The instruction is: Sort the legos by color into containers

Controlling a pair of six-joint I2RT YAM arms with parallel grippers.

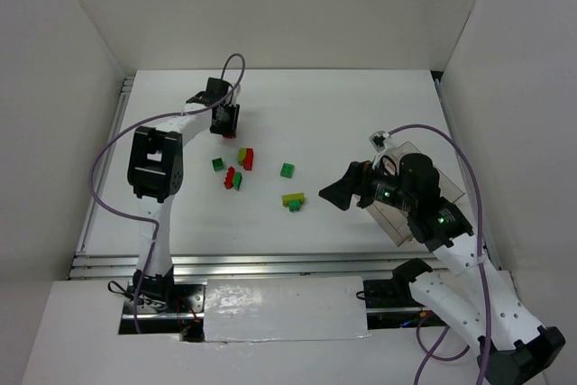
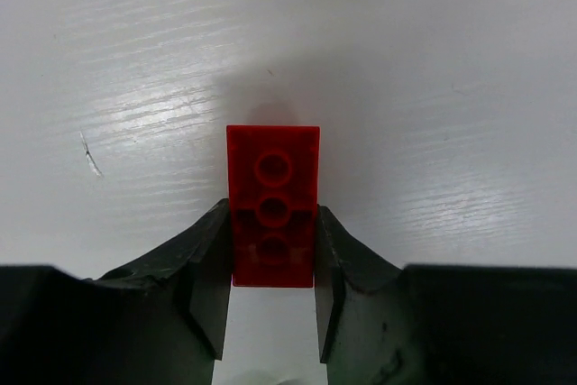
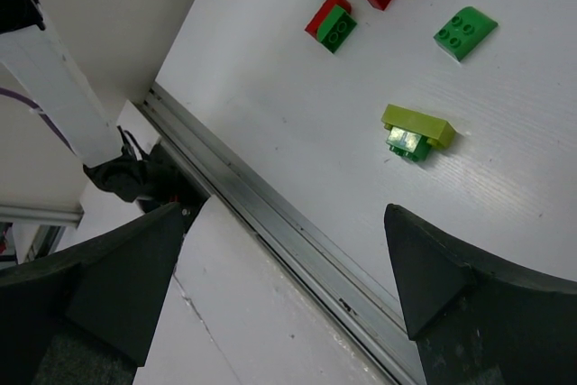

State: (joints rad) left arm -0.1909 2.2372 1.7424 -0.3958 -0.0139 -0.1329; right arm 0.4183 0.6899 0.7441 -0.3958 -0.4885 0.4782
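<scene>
Glossy plastic brick [image 2: 272, 182] (faintly grained table [image 2: 433, 69])

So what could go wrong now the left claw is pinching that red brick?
The left claw grips only one end of the red brick, so it might twist or slip out. The tray sits far off, partly under the right arm, so the arms might bump.

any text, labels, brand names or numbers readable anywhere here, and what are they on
No text can be read in any view.
red brick: the side facing the left wrist camera shows only round tubes, no lettering.
green brick: studs too small to tell whether they carry a mark.
</scene>
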